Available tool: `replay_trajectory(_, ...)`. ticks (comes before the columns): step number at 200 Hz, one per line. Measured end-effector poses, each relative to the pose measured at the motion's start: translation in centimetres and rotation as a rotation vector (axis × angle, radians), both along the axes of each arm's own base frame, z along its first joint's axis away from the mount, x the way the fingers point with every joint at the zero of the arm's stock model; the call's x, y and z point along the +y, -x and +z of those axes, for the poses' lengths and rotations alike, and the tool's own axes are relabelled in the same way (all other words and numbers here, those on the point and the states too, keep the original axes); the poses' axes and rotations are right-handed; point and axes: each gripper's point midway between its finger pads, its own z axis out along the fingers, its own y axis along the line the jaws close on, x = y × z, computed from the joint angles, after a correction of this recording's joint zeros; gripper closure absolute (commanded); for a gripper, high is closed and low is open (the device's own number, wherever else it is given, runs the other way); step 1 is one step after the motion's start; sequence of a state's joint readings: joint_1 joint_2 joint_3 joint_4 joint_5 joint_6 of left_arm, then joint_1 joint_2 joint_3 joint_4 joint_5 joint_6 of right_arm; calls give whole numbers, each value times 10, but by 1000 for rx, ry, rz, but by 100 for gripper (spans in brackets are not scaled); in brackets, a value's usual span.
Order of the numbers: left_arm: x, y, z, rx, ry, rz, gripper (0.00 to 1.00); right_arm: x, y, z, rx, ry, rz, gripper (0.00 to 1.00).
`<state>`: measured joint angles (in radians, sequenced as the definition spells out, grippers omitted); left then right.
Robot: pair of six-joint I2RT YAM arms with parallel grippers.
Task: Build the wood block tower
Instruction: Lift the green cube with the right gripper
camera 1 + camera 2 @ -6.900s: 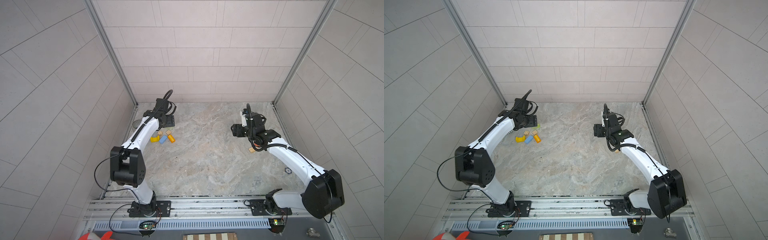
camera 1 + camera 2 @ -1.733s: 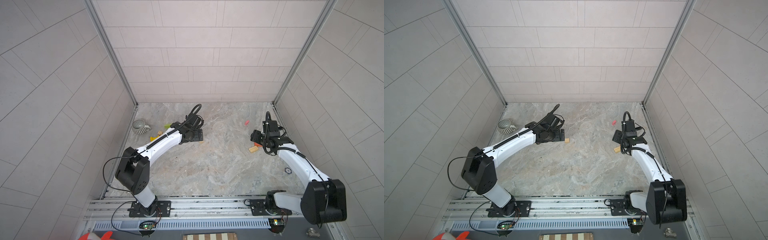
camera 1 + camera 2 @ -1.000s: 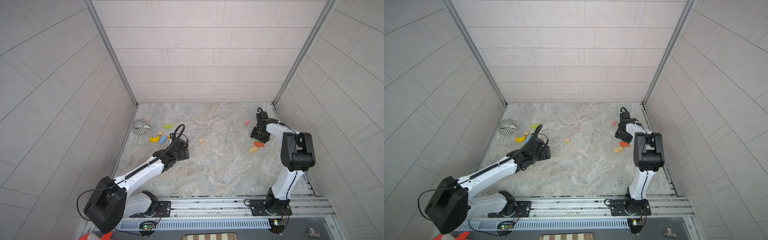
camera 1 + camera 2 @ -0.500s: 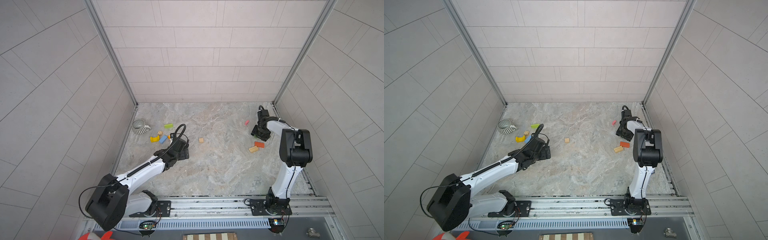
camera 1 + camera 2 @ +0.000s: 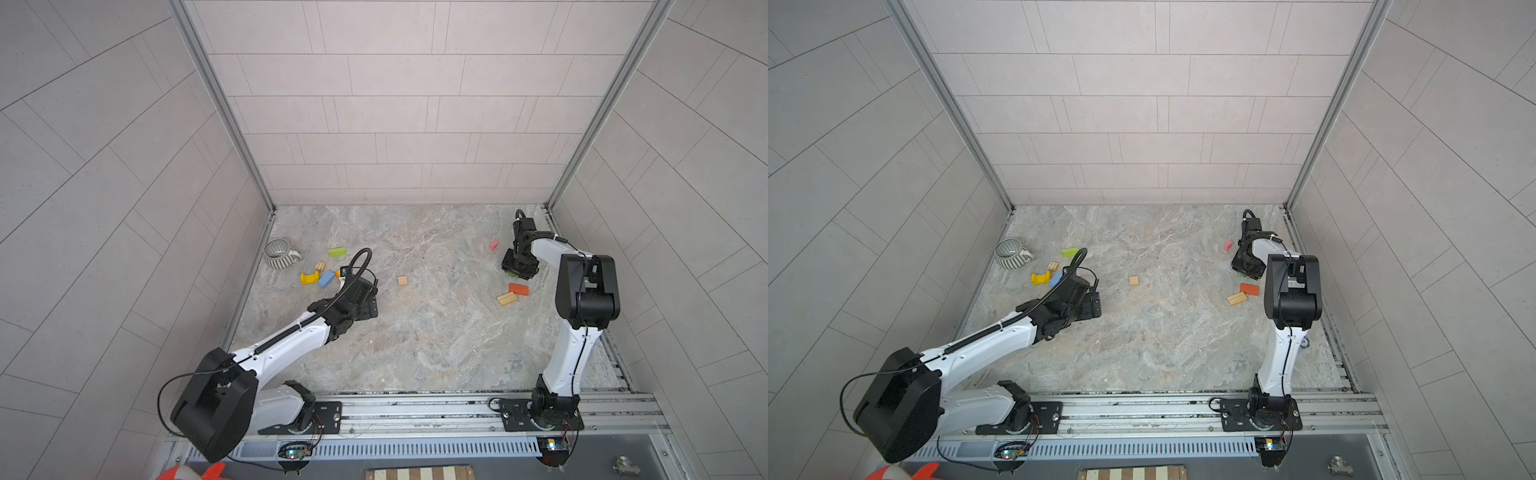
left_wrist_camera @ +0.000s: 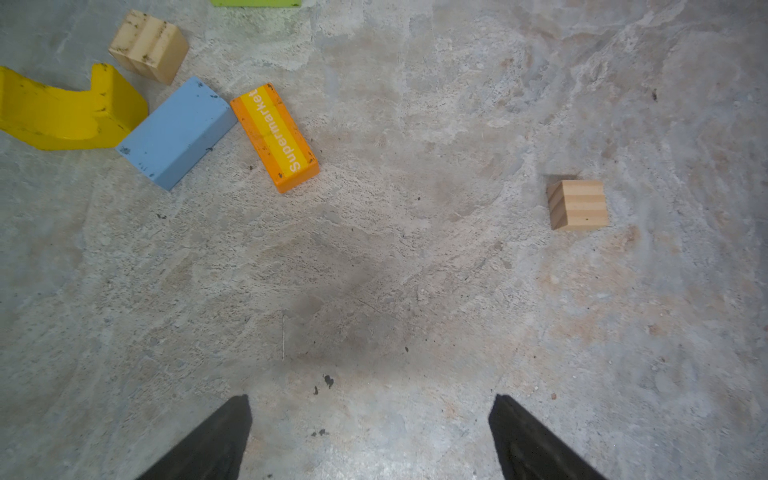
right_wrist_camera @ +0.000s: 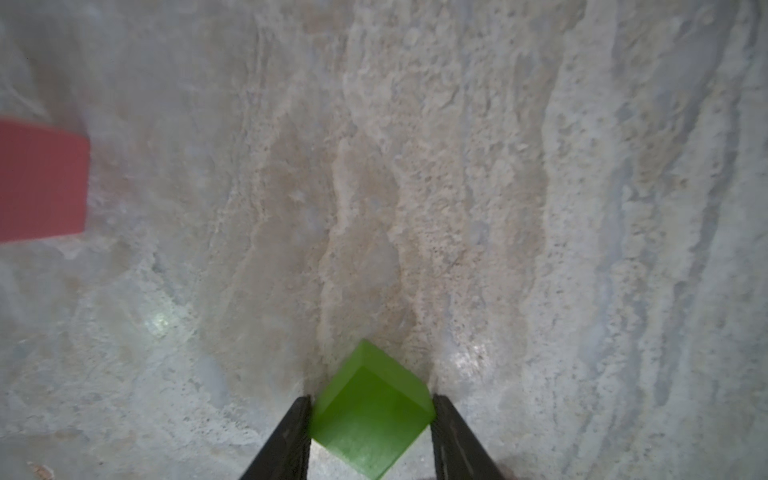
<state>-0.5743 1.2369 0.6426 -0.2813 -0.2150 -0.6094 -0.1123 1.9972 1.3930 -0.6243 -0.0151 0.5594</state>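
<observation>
The blocks of the wood block tower lie scattered singly on the stone floor. At the left are a yellow arch (image 6: 62, 112), a blue block (image 6: 176, 133), an orange "Supermarket" block (image 6: 274, 137), a tan block (image 6: 147, 45) and a long green block (image 5: 337, 252). A tan cube (image 6: 577, 204) sits mid-floor. My left gripper (image 6: 370, 415) hangs open over bare floor, short of these. At the right my right gripper (image 7: 372, 399) is low on the floor, both fingers touching a green cube (image 7: 370, 419). A pink-red block (image 7: 41, 183) lies beside it.
A grey ribbed mug (image 5: 278, 253) lies near the left wall. An orange-red block (image 5: 518, 289) and a ribbed tan block (image 5: 507, 298) rest just in front of the right gripper (image 5: 517, 270). The right wall rail is close behind that arm.
The right fingers have narrowed onto the green cube. The left arm has stayed put with its jaws wide.
</observation>
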Motion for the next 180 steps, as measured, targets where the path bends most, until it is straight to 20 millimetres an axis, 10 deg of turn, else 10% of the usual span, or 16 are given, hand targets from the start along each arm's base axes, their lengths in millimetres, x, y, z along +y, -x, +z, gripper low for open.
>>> replay_trajectory(80, 0, 0, 0, -1, 1, 0, 5, -3, -3, 3, 9, 22, 16, 38)
replay_trajectory(180, -1, -1, 1, -5, 3, 0, 5, -7, -5, 1, -7, -3, -57, 47)
